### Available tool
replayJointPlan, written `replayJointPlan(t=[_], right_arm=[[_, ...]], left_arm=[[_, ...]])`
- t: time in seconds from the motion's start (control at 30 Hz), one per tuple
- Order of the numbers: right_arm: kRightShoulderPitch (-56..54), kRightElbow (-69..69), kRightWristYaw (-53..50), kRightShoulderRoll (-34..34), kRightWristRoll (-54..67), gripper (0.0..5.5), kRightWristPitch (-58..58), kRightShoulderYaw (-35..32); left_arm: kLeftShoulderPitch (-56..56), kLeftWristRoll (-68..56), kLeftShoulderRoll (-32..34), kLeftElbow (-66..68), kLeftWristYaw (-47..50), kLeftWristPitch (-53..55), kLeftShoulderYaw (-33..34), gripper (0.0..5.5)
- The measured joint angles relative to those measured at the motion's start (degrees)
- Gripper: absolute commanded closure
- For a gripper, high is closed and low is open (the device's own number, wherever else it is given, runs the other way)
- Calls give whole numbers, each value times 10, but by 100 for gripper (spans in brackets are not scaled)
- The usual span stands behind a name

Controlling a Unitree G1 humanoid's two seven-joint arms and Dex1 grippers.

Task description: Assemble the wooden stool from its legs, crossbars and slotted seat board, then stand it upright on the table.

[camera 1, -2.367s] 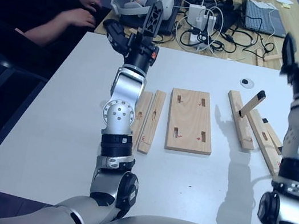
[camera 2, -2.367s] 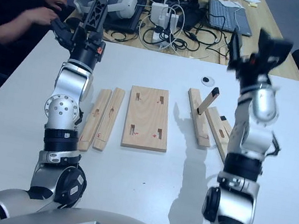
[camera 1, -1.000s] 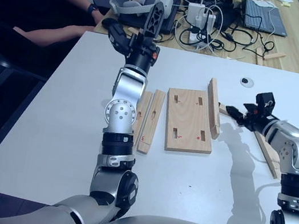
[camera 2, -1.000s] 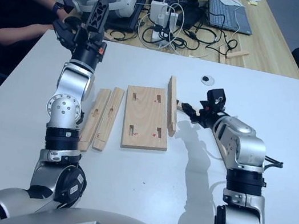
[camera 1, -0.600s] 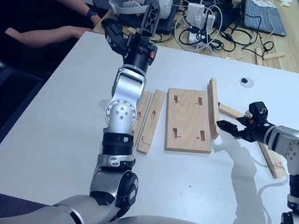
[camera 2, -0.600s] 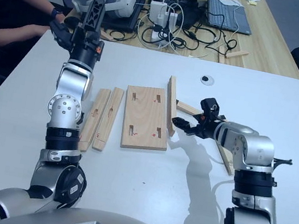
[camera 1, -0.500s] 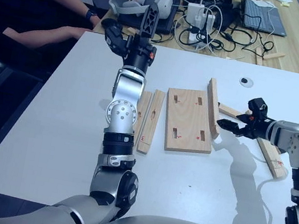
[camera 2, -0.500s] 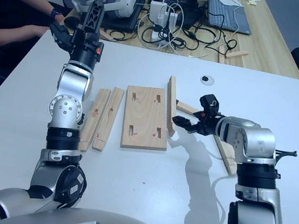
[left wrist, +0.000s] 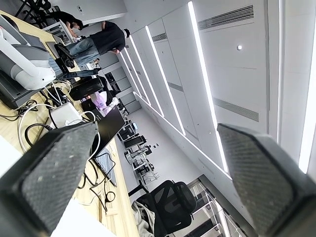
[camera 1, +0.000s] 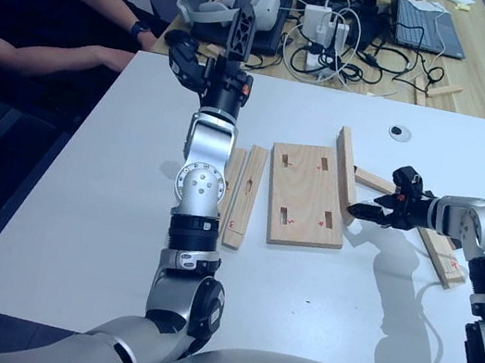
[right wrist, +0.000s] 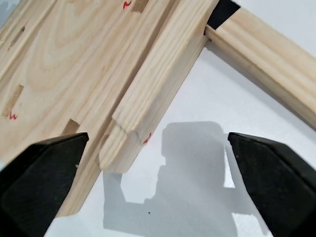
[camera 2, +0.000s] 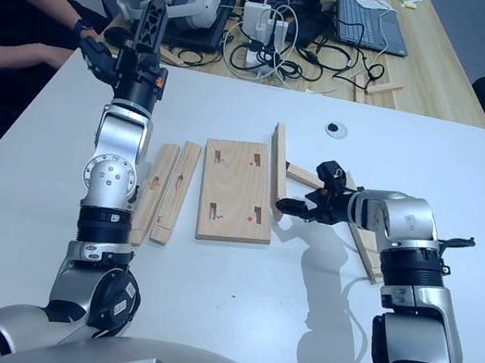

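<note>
Low over the table, the right gripper has its fingers spread and holds nothing, its tips near a leg lying along the right edge of the slotted seat board. The left gripper is raised at the far side, also spread wide and empty.

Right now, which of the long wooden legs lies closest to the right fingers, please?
The leg along the seat board's right edge; two legs lie left of it, another farther right.
</note>
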Motion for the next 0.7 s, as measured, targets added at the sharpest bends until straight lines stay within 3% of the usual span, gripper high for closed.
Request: replayJointPlan(t=[0.53, 0.7], right_arm=[[-25, 103, 5, -14, -102, 12, -110, 25], [-6, 111, 9, -10, -90, 12, -141, -11]], left_arm=[[0, -10, 0, 1, 0, -16, -4, 102], [0, -11, 0, 1, 0, -14, -8, 102]])
